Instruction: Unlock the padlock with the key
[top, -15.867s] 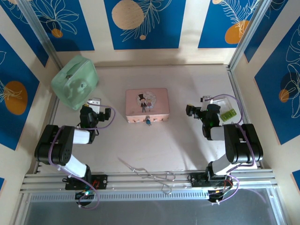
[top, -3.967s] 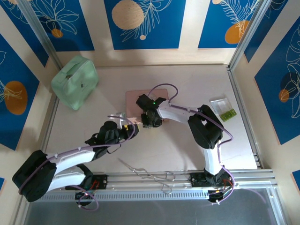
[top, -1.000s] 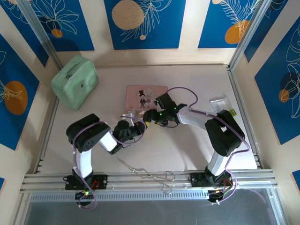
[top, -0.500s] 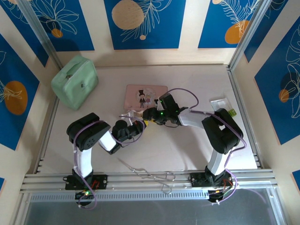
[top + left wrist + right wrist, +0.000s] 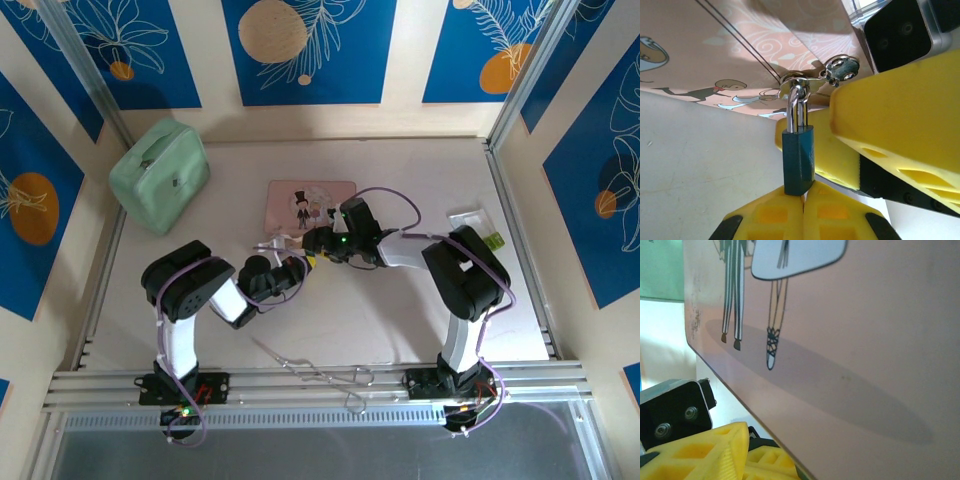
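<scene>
1. A pink box (image 5: 285,205) with a cartoon couple on its lid lies just toward 12 o'clock from the table's middle. The lid is shut, so what it holds is hidden.
2. The padlock (image 5: 798,160) hangs from the silver hasp (image 5: 799,82) on the box's near edge. Both legs of its shackle run into the blue body.
3. The left gripper (image 5: 802,199) has its yellow fingers pressed together, their tips at the bottom end of the padlock.
4. The right gripper (image 5: 316,243) sits just at 3 o'clock of the padlock, close against the box's edge. Its fingers are spread.
5. A small silvery piece (image 5: 841,69) shows at its tip beside the hasp. I cannot tell whether that is the key.
6. A mint-green case (image 5: 160,175), closed, stands at 10 o'clock, well apart from the box.
7. A clear tray (image 5: 465,218) at 3 o'clock by the side wall holds a small green item (image 5: 493,238).
8. Metal forceps (image 5: 320,372) lie at 6 o'clock on the pale table (image 5: 380,310).
9. Blue wall panels (image 5: 310,50) with white leaves and orange circles enclose the space.
</scene>
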Available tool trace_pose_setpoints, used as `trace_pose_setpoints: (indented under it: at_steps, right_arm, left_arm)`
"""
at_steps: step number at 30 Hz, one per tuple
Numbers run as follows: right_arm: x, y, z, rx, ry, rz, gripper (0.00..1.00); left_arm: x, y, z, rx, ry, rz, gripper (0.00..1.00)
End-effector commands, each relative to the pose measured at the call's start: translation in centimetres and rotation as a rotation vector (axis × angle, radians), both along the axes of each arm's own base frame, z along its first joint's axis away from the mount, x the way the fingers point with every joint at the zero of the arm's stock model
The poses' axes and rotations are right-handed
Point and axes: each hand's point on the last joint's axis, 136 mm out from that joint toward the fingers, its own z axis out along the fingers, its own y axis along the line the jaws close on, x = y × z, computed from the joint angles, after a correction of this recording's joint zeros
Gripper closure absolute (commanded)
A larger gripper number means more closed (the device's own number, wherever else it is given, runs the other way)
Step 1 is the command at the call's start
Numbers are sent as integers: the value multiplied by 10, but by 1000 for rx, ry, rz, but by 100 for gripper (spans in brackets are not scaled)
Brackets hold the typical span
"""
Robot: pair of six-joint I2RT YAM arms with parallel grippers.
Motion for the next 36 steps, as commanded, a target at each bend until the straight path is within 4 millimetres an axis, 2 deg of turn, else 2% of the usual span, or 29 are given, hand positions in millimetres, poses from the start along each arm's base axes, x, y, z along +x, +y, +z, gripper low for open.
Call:
trace_pose_setpoints:
  at_steps: [1,13,14,16,18,20,21,25,31,36]
  right_arm:
    - [-15,-5,-29,-16,130,2,44]
    - [-22,-11,-36,-42,152,-18,72]
    - [-22,-11,-36,-43,152,-19,75]
    - [-23,-12,-37,-52,155,-23,83]
    - [-24,-13,-39,-65,161,-29,91]
    - [-25,-13,-40,-81,170,-35,96]
    - [-25,-13,-41,-89,174,-36,98]
    - [-27,-14,-44,-129,198,-47,100]
    - [-33,-14,-46,-164,223,-60,100]
    - [-40,-21,-49,-178,239,-82,100]
  left_arm:
    - [2,0,20,-53,-48,-11,100]
    - [4,3,15,-46,-32,-2,100]
    - [5,4,16,-46,-30,1,97]
    - [5,4,18,-43,-31,1,79]
    - [5,6,23,-35,-48,4,65]
    - [4,9,29,-25,-64,6,51]
    - [3,10,34,-20,-79,7,48]
    - [-1,16,42,18,-97,8,47]
    - [-6,21,27,59,-50,13,51]
    - [-3,32,26,5,-22,52,51]
